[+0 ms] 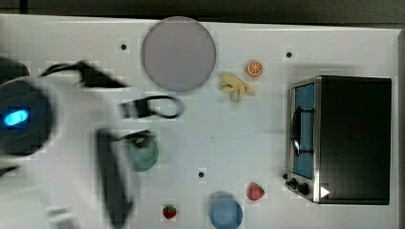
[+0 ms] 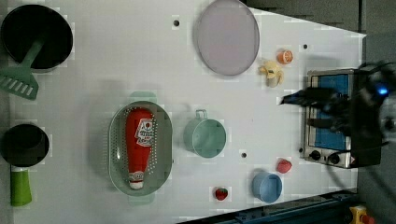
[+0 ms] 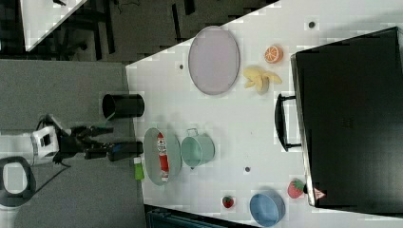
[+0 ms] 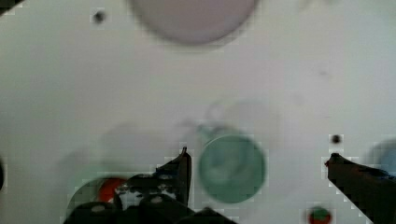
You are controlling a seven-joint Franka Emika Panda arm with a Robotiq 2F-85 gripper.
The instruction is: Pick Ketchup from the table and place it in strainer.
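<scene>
White tabletop (image 2: 116, 60) carries the whole setup, w/ dark floor beyond its edges. Ketchup (image 2: 139, 147) is a red bottle lying on its side inside the strainer (image 2: 114, 154), cap toward the left view's bottom; same in the right view, ketchup (image 3: 163, 156) lying in the pale green basket (image 3: 152, 142). Green cup (image 2: 206, 137) w/ handle sits just beside the strainer, on the left view's right.

Arm is raised well above the table. In the right view it reaches in from the right view's left, gripper (image 3: 126, 148) near the strainer's rim but apart from it. Top view shows the arm blurred, over the top view's left side, partly covering the green cup (image 1: 143, 155). Wrist view: gripper (image 4: 257, 161) spread wide, one finger (image 4: 180, 170) on either side of the cup (image 4: 232, 168) far below, nothing btwn them.

Toaster oven (image 1: 344, 138), grey plate (image 1: 178, 53), blue bowl (image 1: 226, 213) and two strawberries (image 1: 255, 192) sit farther off.
</scene>
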